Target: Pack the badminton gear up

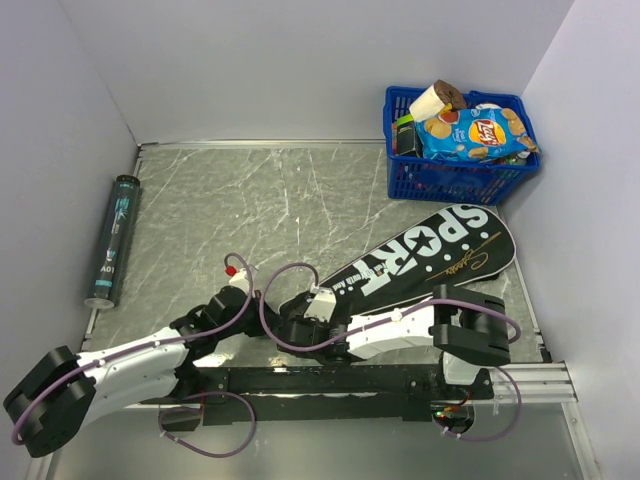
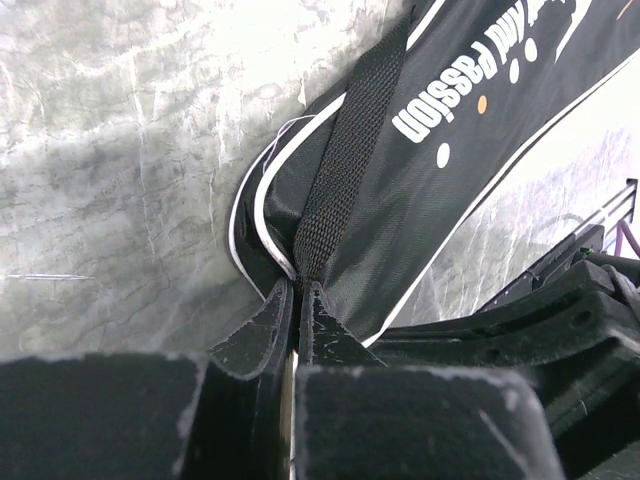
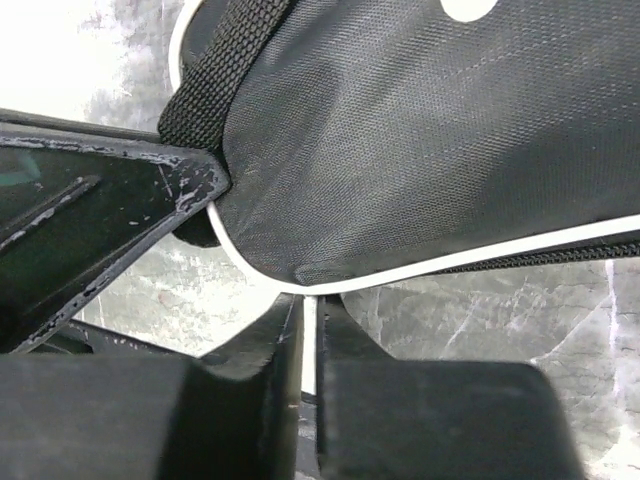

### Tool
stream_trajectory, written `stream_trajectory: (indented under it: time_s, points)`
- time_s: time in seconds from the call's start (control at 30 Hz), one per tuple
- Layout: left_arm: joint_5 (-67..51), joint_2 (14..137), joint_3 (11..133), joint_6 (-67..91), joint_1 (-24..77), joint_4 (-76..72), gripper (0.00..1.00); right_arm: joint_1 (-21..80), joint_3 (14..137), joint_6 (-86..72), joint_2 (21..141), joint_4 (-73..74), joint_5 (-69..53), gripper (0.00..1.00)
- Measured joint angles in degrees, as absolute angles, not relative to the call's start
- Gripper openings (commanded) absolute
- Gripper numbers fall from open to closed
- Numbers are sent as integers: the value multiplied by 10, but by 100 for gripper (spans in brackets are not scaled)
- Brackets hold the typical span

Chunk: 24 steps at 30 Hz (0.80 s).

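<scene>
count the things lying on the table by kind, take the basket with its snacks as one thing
racket cover: 1
tube: 1
basket: 1
loose rackets: 0
loose shuttlecocks: 0
total: 3

In the top view we lose the narrow end of the SPORT cover (image 1: 420, 262) beneath both arms. Ahead of the left tool (image 2: 295, 300), the strap (image 2: 345, 150) vanishes between the closed fingers (image 2: 255, 335); its far end and the cover's lettering run off the frame edge. At the right tool (image 3: 308, 310), a pale sliver sits between the fingers: piping (image 3: 500, 250) or tabletop (image 3: 480, 320), we cannot tell. What lies inside the cover is hidden. The teal print on the tube (image 1: 112, 240) is too small for us to read.
</scene>
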State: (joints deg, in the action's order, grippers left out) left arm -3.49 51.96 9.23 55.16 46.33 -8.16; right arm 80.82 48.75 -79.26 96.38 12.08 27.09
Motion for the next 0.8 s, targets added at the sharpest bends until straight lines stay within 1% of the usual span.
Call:
stream_trajectory:
  time_s: [0.2, 0.4, 0.47, 0.67, 0.8]
  points:
    - [-28, 508, 89, 549, 463, -70, 1, 816, 512, -777, 982, 136, 280, 0]
    - [-10, 507, 87, 547, 465, -69, 1, 819, 543, -699, 1008, 127, 286, 0]
    - [-2, 503, 85, 547, 468, -69, 1, 818, 543, -670, 1010, 109, 282, 0]
    - [0, 490, 73, 551, 485, -75, 1, 810, 522, -577, 1021, -9, 241, 0]
    - [18, 478, 69, 552, 488, -72, 1, 801, 522, -520, 1024, -30, 218, 1]
